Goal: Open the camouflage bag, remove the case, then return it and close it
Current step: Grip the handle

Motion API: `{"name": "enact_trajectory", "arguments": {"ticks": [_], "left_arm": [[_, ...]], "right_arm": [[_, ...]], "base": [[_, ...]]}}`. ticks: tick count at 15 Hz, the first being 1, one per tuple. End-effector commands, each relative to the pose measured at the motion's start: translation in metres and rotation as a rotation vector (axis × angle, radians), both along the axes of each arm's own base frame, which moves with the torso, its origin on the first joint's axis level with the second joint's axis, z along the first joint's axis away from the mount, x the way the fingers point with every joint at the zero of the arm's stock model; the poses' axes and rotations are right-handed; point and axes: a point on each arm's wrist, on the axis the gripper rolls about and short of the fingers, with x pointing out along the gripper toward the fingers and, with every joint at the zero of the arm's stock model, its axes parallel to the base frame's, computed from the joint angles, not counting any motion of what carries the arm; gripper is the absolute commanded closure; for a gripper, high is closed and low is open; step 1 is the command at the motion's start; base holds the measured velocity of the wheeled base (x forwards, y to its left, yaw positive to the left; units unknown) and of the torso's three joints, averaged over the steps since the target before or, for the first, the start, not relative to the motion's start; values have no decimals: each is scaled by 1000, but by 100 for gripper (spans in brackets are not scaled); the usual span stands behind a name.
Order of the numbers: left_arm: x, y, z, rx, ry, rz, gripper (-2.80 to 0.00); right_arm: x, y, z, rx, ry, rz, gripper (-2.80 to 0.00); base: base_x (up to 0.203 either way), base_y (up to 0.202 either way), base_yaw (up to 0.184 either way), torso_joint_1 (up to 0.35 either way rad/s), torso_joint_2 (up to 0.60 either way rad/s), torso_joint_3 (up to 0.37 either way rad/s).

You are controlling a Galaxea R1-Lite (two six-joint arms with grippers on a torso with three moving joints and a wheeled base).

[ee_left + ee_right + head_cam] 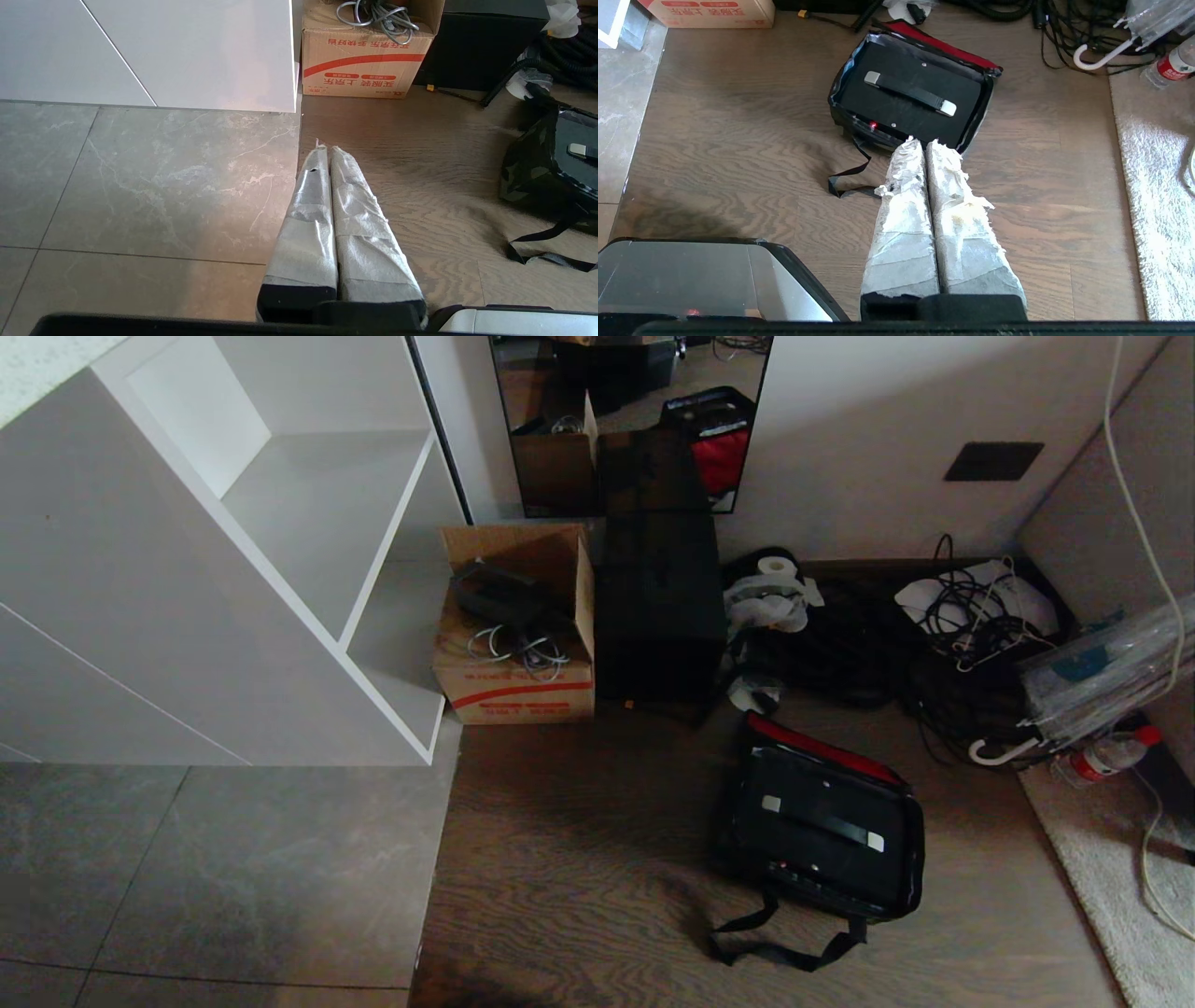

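Note:
The camouflage bag (822,749) lies on the wooden floor with its top open, red trim showing along its far edge. Inside it sits the black case (840,793), its strap handle with silver ends facing up. The bag's black shoulder strap (784,947) trails toward me. In the right wrist view my right gripper (923,141) is shut and empty, hanging just short of the bag (943,46) and case (924,74). My left gripper (327,148) is shut and empty too, over the seam between tile and wood, with the bag's camouflage side (525,168) off to one side.
A cardboard box (518,653) of cables and a plain black box (658,607) stand against the back wall. A white shelf unit (280,569) fills the left. Tangled cables (971,616), a bottle (1106,756) and a pale rug (1120,877) crowd the right.

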Motion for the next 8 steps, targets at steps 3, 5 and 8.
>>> {"name": "enact_trajectory", "arguments": {"ticks": [3,5,8], "left_arm": [[0,0,0,-1,1,0,0],[0,0,0,0,1,0,0],[0,0,0,-1,1,0,0]], "right_arm": [[0,0,0,-1,2,1,0],[0,0,0,-1,2,1,0],[0,0,0,-1,2,1,0]], "base": [[0,0,0,0,0,0],[0,0,0,0,0,0],[0,0,0,0,0,0]]}}
